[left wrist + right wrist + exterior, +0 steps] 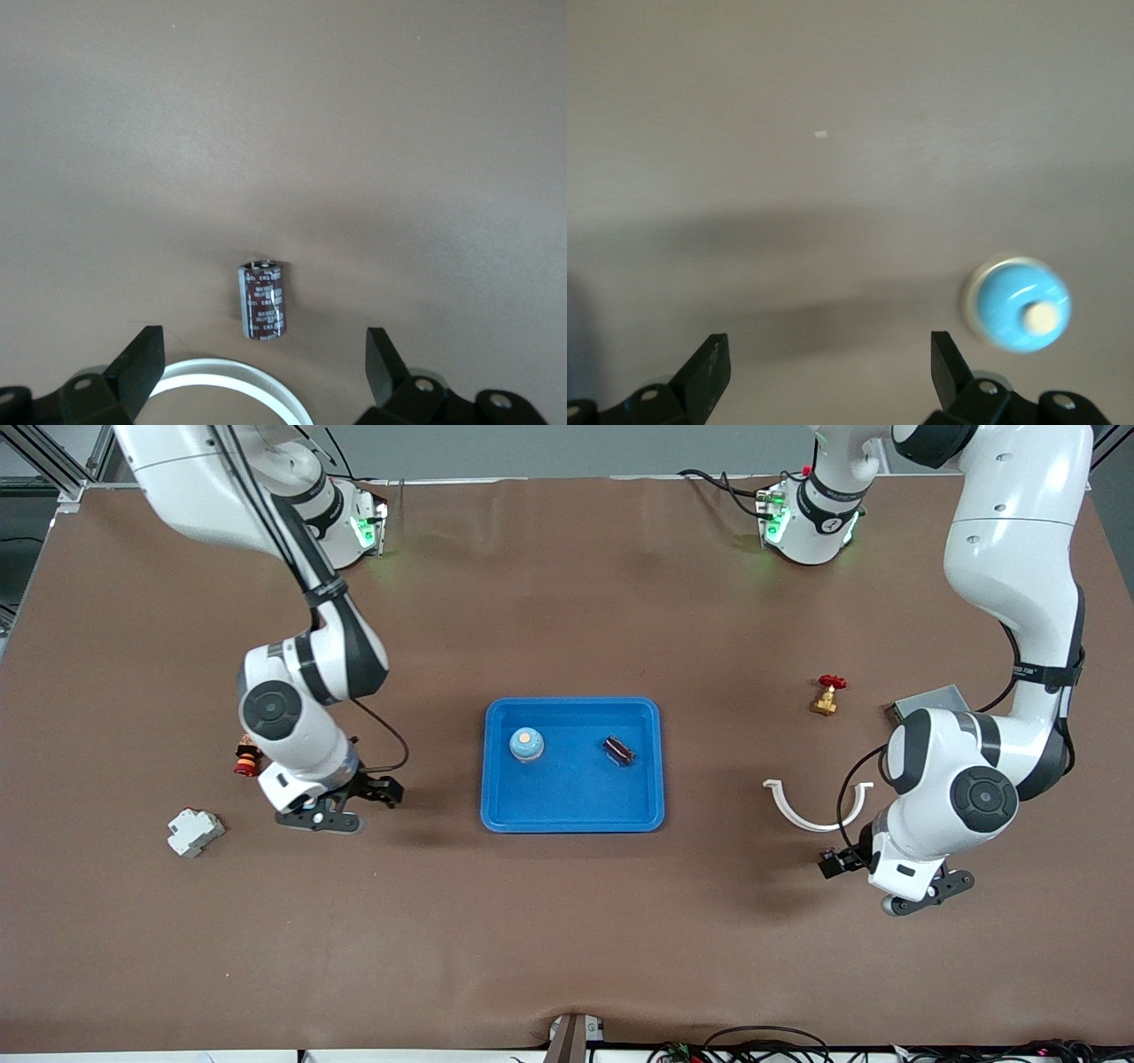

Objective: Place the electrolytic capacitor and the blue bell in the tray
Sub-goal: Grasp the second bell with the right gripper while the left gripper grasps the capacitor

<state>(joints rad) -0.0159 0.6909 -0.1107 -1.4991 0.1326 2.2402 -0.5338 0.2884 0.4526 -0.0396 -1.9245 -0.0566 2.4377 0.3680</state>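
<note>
- Bell and capacitor apparently lie in the tray, though the wrist views show another pair on bare table.
- Left gripper and right gripper flank the tray, jaws released and empty.
- Best finish: go down, grasp the pair on the table and place both in the tray.

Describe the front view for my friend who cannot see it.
A shallow bright-blue plastic tray in the middle of the brown table holds a round blue bell and a small dark cylindrical capacitor. The right claw and left claw hang over the table on either side.
</note>
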